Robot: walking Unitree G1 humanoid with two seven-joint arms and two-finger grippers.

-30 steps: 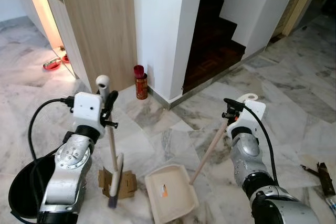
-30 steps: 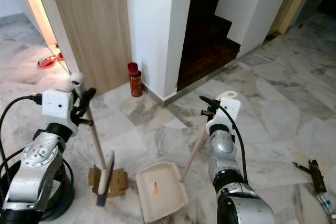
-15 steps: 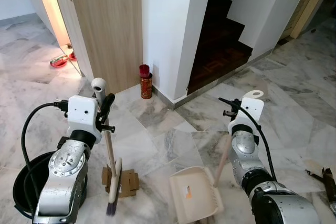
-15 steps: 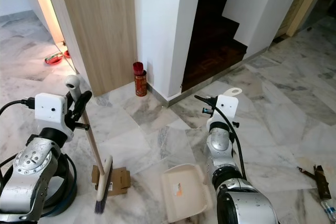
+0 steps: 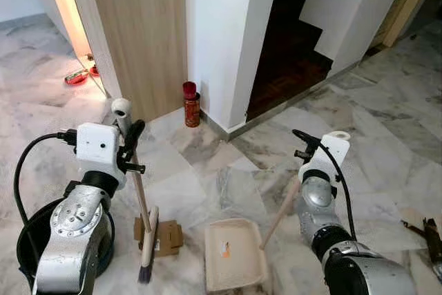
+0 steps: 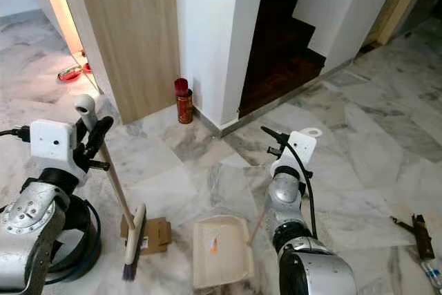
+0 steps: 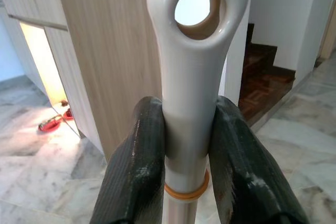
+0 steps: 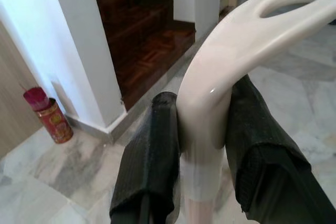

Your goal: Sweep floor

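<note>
Broom (image 5: 142, 219) is clamped near its handle top by the left gripper (image 7: 186, 145); its bristles rest on a cardboard scrap (image 5: 160, 236). Dustpan (image 5: 235, 253), handle gripped by the right gripper (image 8: 202, 145), has been shifted back toward the broom since half a second ago, ready for collecting. The orange patch inside is a sticker. Beyond stands a red can (image 5: 189, 103).

No legible text or labels

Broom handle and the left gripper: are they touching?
Touching. In the left wrist view, the left gripper has both black fingers pressed against the white broom handle, just below its hanging loop, with no gap on either side.
</note>
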